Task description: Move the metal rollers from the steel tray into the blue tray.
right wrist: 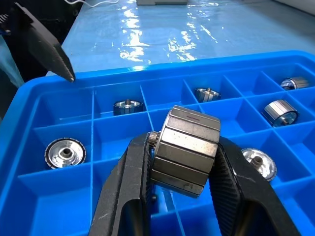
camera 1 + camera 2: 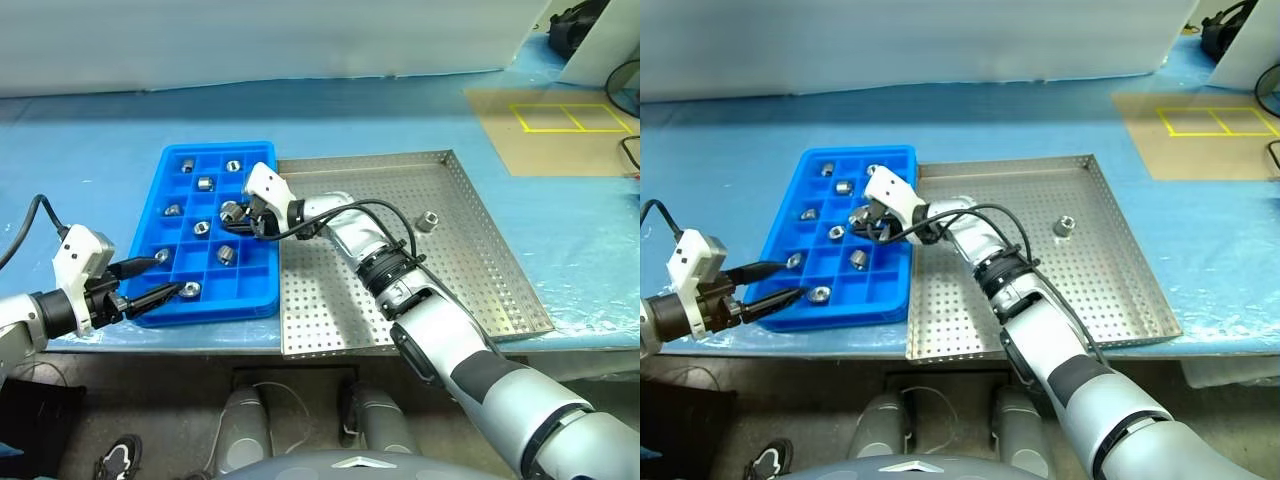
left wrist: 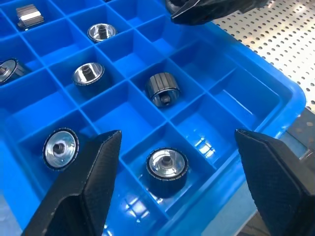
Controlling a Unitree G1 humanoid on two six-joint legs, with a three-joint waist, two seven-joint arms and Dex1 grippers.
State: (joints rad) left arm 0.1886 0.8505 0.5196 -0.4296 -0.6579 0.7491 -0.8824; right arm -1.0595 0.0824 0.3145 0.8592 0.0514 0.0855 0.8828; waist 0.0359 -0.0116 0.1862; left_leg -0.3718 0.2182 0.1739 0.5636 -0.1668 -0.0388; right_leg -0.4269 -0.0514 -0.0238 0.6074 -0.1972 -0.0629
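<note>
Your right hand (image 1: pixel 179 162) grips one metal roller (image 1: pixel 186 150) between its two black fingers (image 1: pixel 125 196) and holds it above the middle cells of the blue tray (image 2: pixel 262 160). Your left hand (image 2: pixel 162 275) hangs at the near left corner of that tray with its fingers spread wide and nothing between them; one fingertip reaches over the tray's near left edge.

The blue tray sits on the counter (image 2: pixel 90 150), touching the left side of the steel tray (image 2: pixel 480 215). Several rollers already lie in its cells, some upright, some on their sides: one (image 3: pixel 166 165) in the cell just past your left hand, another (image 3: pixel 60 148) in the neighbouring cell, a third (image 3: pixel 162 88) on its side one row further in.

One roller (image 2: pixel 427 221) is still on the holed floor of the steel tray, toward the far right part, well apart from both hands.
</note>
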